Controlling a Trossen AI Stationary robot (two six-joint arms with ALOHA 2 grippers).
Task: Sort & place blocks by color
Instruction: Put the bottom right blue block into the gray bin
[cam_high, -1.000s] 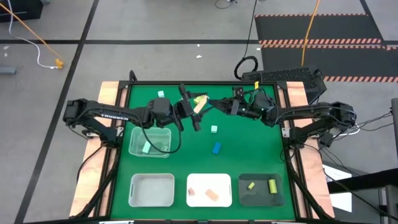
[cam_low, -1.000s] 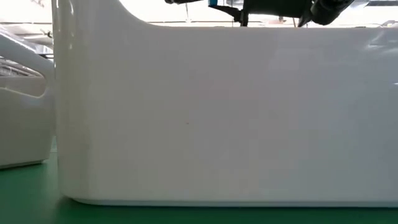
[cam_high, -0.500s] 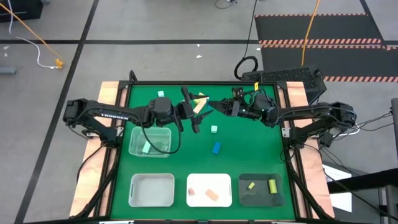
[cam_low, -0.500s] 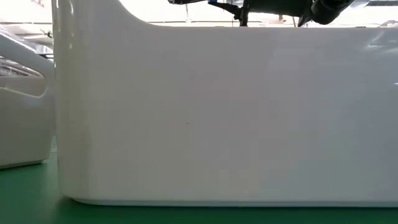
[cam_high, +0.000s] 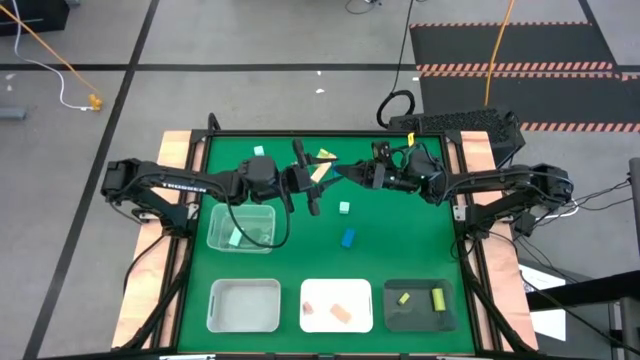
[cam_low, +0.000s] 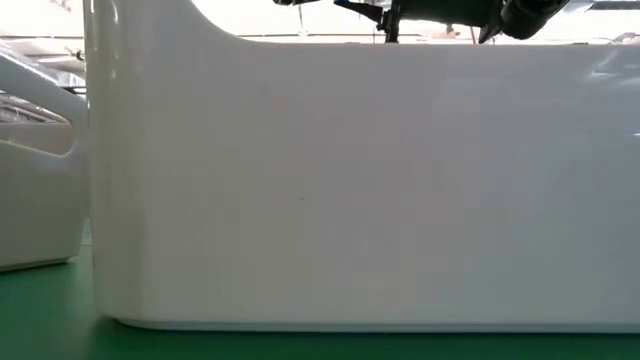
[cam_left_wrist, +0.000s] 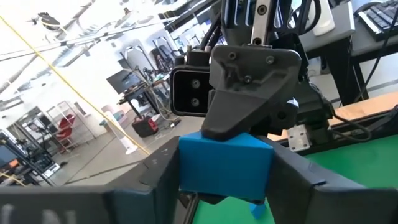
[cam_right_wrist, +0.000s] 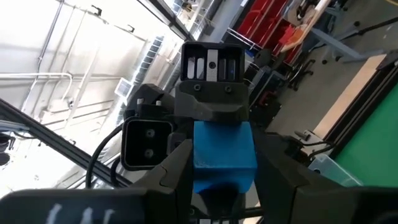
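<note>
Jaws of both grippers are clamping one blue block in mid-air, above the upper middle of the high view's green table. I'm judging it light, rigid and slick, best pinched on flat opposite faces. The left gripper has narrowed since earlier; the right gripper is unchanged.

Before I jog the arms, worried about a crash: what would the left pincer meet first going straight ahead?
The blue block between its fingers, then, right behind, the right pincer facing it.
</note>
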